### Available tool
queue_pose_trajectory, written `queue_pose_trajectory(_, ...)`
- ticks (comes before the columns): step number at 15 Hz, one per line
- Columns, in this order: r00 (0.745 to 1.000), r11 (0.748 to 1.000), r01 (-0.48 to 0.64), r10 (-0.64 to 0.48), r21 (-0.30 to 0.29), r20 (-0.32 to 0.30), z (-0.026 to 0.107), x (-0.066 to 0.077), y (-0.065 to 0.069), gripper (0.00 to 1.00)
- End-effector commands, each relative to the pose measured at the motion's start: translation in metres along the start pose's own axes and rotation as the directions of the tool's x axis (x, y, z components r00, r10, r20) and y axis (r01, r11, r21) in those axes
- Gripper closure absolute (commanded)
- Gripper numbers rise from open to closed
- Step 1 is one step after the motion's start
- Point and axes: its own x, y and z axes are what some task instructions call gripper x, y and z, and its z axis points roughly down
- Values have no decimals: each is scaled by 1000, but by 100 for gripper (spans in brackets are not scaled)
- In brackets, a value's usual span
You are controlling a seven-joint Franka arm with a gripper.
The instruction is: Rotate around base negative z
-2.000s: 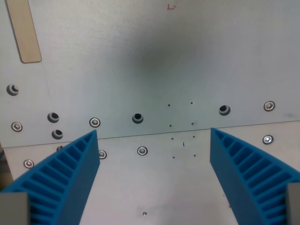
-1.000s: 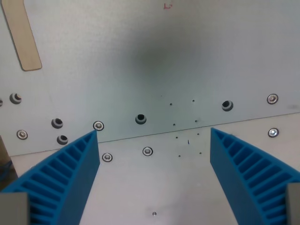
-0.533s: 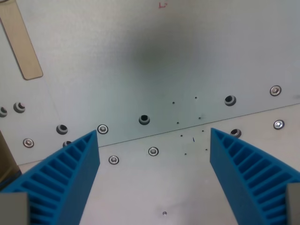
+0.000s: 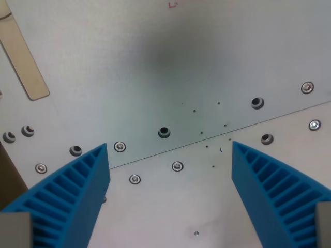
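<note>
Blue ribbed gripper (image 4: 169, 194) spread wide, empty, above grey metal plates (image 4: 170, 67), seam (image 4: 207, 142) rising toward wrist view's right, small red mark (image 4: 172, 4) unreadable, tan strip (image 4: 20, 59) leaning top-left.

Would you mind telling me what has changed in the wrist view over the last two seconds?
Only the camera turned. The seam between the metal plates, nearly level before, now rises toward the wrist view's right, and the wooden strip leans more. That is the wrist rotating, not the things moving. The end effector stayed open and empty, its blue fingers where they were in the frame.
</note>
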Motion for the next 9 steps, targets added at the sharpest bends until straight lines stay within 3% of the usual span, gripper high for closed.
queue_pose_trajectory(1,986,986,-168,168,7,-3,-3,0,0,0)
queue_pose_trajectory(9,962,962,-272,272,8,-1,-3,0,0,0)
